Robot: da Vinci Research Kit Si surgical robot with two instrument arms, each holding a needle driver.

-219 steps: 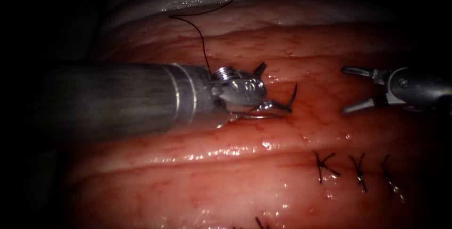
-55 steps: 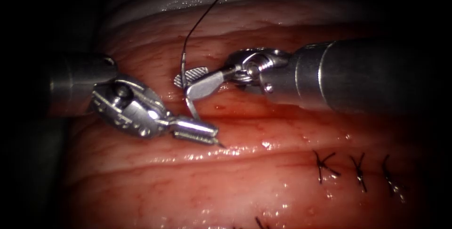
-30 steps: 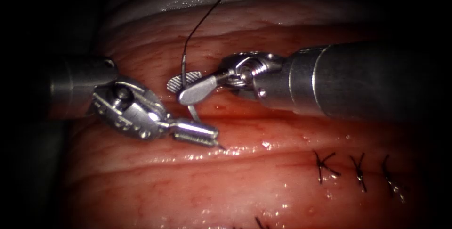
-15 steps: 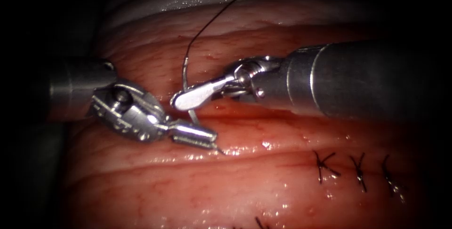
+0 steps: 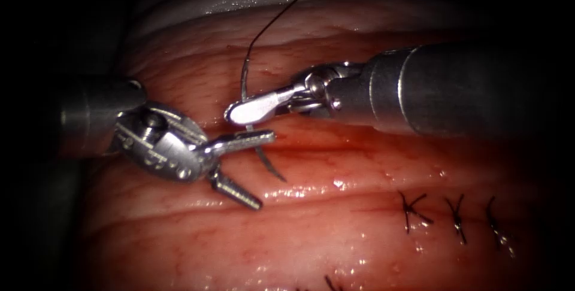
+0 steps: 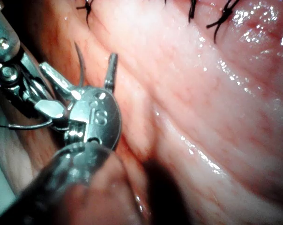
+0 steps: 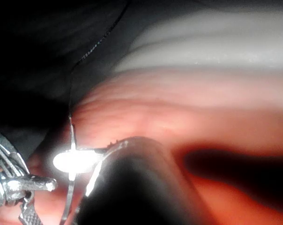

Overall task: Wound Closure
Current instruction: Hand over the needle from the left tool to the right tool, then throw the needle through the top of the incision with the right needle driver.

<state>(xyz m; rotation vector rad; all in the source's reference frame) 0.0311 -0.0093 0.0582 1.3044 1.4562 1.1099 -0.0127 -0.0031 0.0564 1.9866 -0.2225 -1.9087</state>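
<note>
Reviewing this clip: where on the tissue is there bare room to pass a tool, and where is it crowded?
Bare tissue lies below both tools, bordered right by the three stitches. Crowded at centre-left: the right tool, jaws shut on the needle near its thread end, clear of the tissue; the left tool, jaws open, holding nothing; the thread runs up.

On the wrist housing of the left arm's tool [image 6: 95,119], embossed characters are seen in the left wrist view; they appear to read "8" and "S", though this cannot be confirmed. No other text, label, brand or number is legible.
</note>
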